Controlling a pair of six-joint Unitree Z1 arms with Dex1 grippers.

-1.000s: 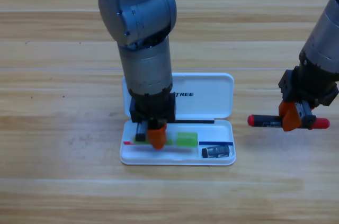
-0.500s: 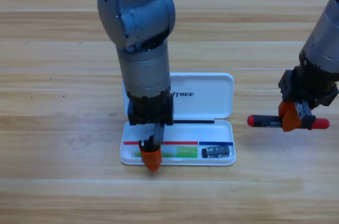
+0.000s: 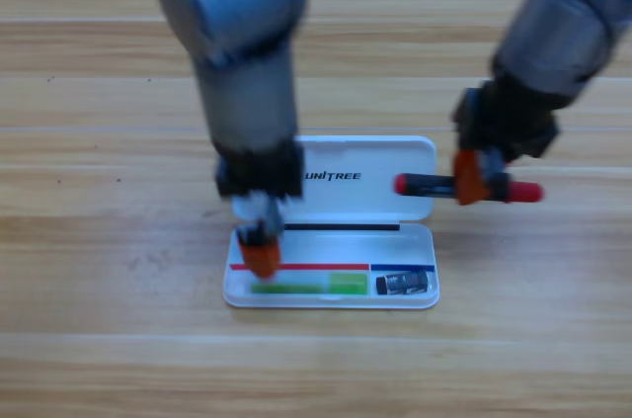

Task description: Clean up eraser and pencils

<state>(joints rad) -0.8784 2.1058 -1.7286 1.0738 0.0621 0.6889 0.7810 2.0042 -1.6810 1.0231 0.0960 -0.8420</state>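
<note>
Now, what we see on the table (image 3: 99, 339):
Case: we see the white case (image 3: 395, 156) lying open in the middle, lid on the far side, tray on the near side.
Green pencil: it lies flat in the tray's left part (image 3: 306, 287), along the near wall.
Eraser: it sits in the tray's right compartment (image 3: 403, 283), just right of the green pencil.
Left gripper: it points down over the tray's left end (image 3: 262, 258), just above the green pencil; we cannot tell how its jaws stand.
Right gripper: it hangs at the lid's right edge (image 3: 470, 181), jaws clamped on the black pencil.
Black pencil: held level (image 3: 427, 183), its left red end over the lid, its right red end past the case.
</note>
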